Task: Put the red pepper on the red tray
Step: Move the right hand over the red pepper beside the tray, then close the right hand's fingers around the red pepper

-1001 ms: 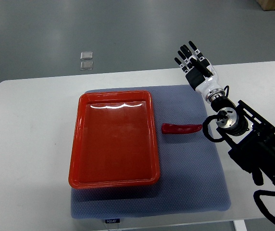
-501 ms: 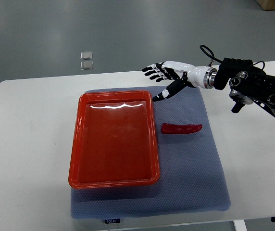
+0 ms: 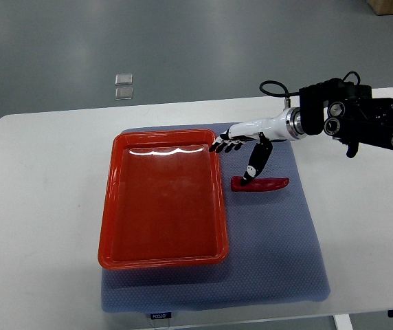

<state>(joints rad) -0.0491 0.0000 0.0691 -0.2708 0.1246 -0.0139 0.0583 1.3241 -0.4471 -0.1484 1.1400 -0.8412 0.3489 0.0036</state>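
A red pepper (image 3: pixel 265 184) lies on the blue-grey mat (image 3: pixel 272 240), just right of the red tray (image 3: pixel 162 254). The tray holds nothing. My right hand (image 3: pixel 236 155) reaches in from the right edge and hangs over the pepper's left end. Its fingers are spread, pointing left toward the tray's upper right corner, while the thumb (image 3: pixel 253 168) points down and touches or nearly touches the pepper. It holds nothing. The left arm is out of view.
The mat lies on a white table (image 3: pixel 38 206) with the tray on its left half. Two small clear squares (image 3: pixel 123 85) lie on the grey floor beyond the table's far edge. The right forearm (image 3: pixel 361 124) spans the table's upper right.
The right hand has swung from the far right, over the mat's top edge, then come down and slightly right, with its thumb now at the pepper's left end. The pepper has not moved.
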